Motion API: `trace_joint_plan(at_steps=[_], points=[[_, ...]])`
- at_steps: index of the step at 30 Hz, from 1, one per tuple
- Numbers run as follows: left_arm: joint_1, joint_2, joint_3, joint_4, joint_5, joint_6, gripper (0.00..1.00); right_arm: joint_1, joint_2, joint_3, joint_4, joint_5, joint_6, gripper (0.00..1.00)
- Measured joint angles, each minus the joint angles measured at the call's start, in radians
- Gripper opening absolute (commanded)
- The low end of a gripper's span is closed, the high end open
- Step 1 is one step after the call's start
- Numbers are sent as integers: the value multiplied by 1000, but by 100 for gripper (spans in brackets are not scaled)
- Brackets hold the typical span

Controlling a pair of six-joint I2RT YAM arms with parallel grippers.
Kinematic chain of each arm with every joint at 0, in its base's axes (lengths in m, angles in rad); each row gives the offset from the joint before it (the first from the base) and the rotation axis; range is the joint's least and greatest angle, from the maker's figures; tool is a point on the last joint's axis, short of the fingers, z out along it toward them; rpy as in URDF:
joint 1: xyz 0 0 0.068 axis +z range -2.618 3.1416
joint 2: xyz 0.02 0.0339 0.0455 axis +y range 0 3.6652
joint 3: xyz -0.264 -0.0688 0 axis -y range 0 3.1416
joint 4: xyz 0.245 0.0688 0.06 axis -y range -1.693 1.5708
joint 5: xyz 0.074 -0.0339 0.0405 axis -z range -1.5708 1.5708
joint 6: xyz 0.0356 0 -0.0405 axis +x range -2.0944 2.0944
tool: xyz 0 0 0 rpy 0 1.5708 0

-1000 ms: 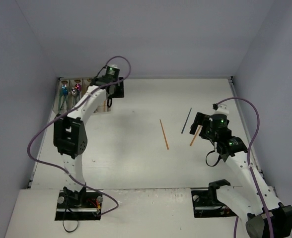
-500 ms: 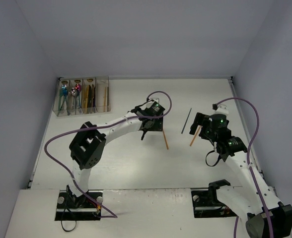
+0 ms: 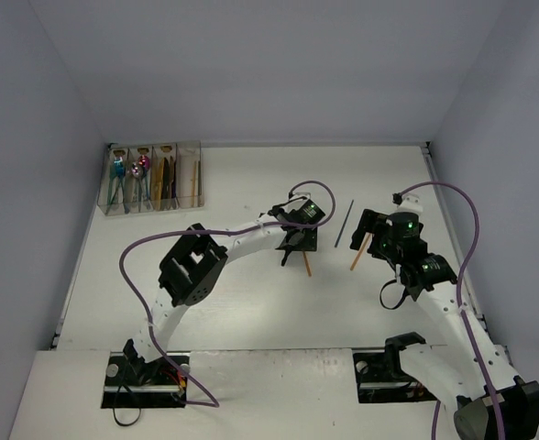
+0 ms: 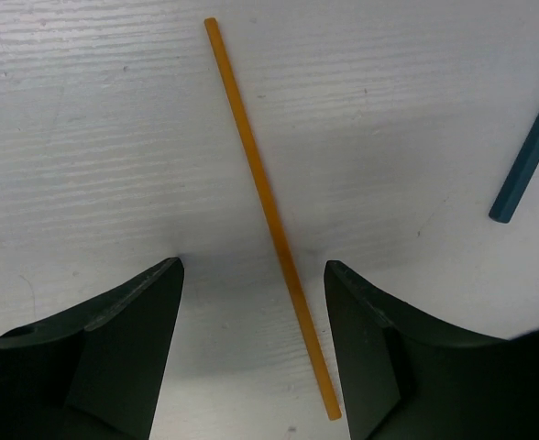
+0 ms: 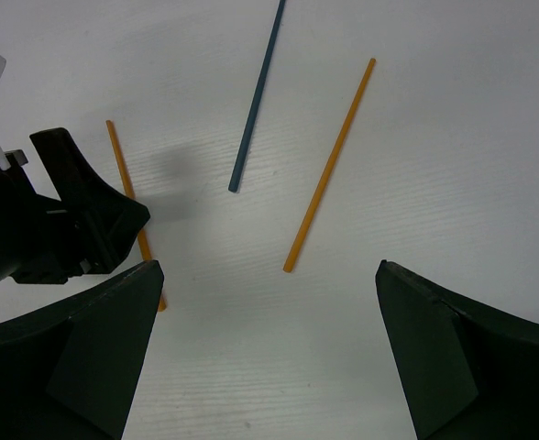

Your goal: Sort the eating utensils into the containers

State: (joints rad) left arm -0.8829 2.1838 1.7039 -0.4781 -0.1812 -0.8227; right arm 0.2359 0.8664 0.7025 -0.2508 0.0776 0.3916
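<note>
Left gripper hovers, jaws spread, straddling a thin, straight orange stick lying flat between its fingers, untouched. Judged light, stiff, slippery, low-lying. Pinch mid-length, just ahead of the fingertips, pads against the white table.

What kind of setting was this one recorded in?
Probably a lab robot test cell: a white table boxed in by plain walls, left arm and right arm bolted at its near edge, containers in the corner.
</note>
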Motion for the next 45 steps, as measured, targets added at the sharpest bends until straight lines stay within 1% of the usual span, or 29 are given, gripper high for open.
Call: trace_joint_plan(at_steps=[7,14,16,19,22,32,37,41,45], points=[[-6,18,23,-30,-46,8,52,0,-1,-5,0,0,0,100],[-10,25,30,-66,-90,49,40,0,-1,-5,0,0,0,100],[-11,25,30,-67,-93,69,34,0,-1,-5,0,0,0,100],[-11,20,19,-64,-105,101,15,0,-1,-5,0,0,0,100],[-4,-1,-13,-70,-115,138,0,0,-1,-5,0,0,0,100],[86,-62,-78,-133,-116,273,0,0,-1,-5,0,-5,0,100],[155,-154,-84,-162,-112,366,0,0,-1,-5,0,-6,0,100],[263,-260,-51,-170,-107,463,0,0,-1,-5,0,-6,0,100],[407,-290,52,-158,-104,535,0,0,3,-5,0,-6,0,100]])
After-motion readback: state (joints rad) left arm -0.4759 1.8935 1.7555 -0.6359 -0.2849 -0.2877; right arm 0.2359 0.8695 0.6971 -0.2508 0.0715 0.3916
